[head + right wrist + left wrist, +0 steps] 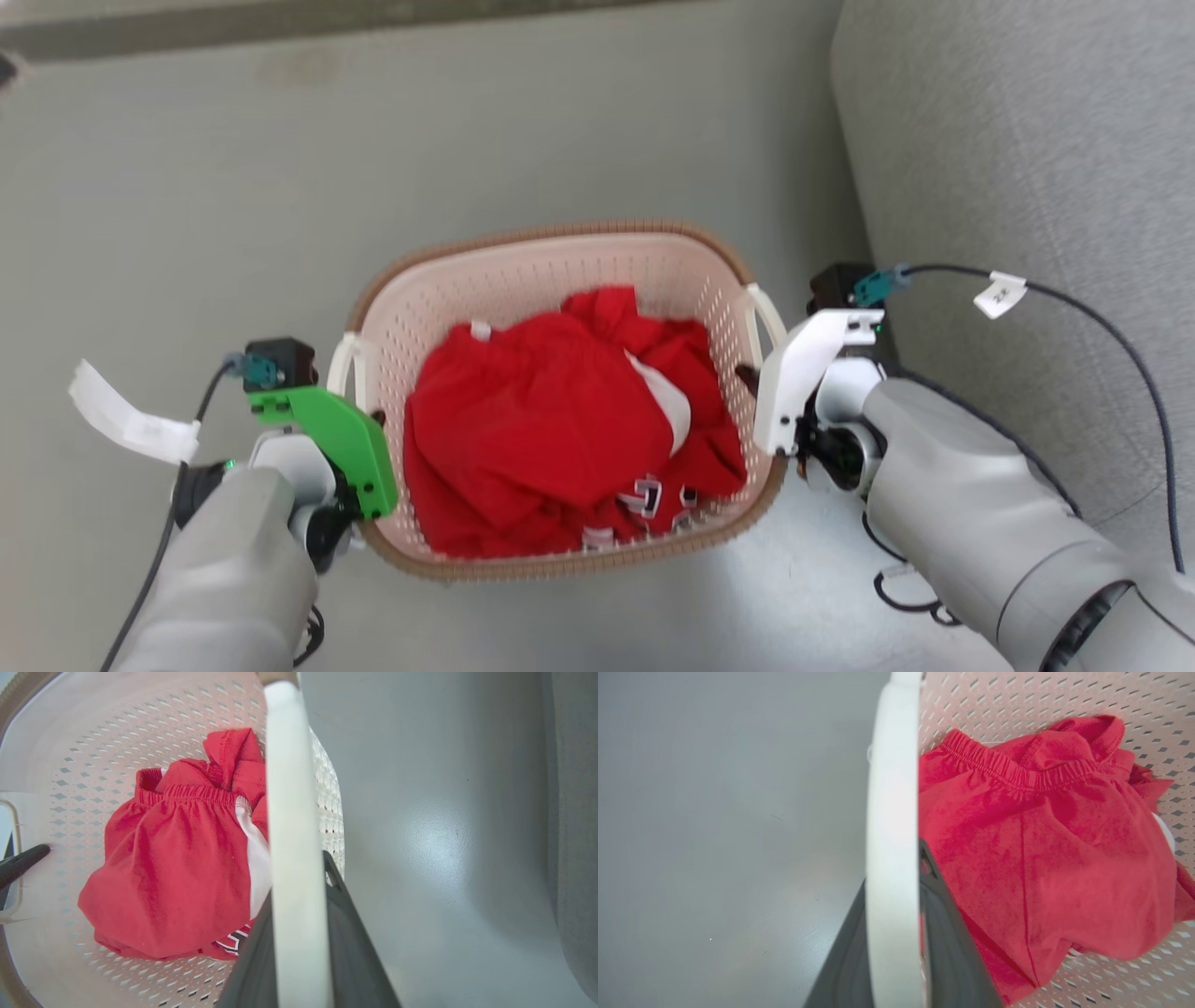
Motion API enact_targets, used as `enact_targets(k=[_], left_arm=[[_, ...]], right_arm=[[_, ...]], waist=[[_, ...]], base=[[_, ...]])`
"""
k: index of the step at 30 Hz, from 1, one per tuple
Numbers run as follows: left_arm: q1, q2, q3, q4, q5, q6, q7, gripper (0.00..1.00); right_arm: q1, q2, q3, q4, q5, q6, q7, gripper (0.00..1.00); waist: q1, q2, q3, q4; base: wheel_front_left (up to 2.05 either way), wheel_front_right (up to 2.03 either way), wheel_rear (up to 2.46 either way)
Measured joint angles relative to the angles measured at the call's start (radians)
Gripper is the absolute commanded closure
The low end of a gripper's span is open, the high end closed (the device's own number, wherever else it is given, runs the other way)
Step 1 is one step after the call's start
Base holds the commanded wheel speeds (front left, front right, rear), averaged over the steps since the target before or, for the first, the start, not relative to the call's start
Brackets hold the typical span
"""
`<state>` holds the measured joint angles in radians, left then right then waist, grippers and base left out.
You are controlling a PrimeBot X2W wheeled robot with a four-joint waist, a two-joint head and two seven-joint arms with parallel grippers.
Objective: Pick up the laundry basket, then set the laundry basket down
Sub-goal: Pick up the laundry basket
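Note:
The laundry basket, cream with perforated walls and a brown rim, lies between my two arms with red clothing inside. My left gripper is shut on its white left handle; in the left wrist view the handle runs between the dark fingers of that gripper. My right gripper is shut on the right handle, and in the right wrist view that handle sits between this gripper's fingers. Whether the base touches the floor I cannot tell.
A grey couch stands close on the right, just behind my right arm, and it also lines the right edge as the couch in the right wrist view. Grey floor spreads to the left and beyond the basket. Cables trail from both wrists.

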<state>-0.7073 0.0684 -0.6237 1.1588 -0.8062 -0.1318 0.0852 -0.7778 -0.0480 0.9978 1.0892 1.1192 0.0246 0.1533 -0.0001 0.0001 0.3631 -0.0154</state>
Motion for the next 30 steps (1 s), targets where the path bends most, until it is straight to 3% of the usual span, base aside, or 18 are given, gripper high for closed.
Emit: enact_targets(k=[17, 30], left_arm=[[0.090, -0.013, -0.025, 0.032, -0.031, 0.000, 0.087, 1.00], [0.123, -0.019, -0.029, 0.051, -0.044, 0.000, 0.116, 1.00]], right_arm=[[0.107, -0.001, 0.052, -0.003, 0.053, 0.000, 0.095, 1.00], [0.142, -0.002, 0.086, -0.011, 0.070, -0.006, 0.130, 1.00]], waist=[[0.0000, 0.0000, -0.183, -0.024], [0.0000, 0.0000, -0.251, -0.038]], base=[[0.00, 0.00, 0.00], [0.00, 0.00, 0.00]])
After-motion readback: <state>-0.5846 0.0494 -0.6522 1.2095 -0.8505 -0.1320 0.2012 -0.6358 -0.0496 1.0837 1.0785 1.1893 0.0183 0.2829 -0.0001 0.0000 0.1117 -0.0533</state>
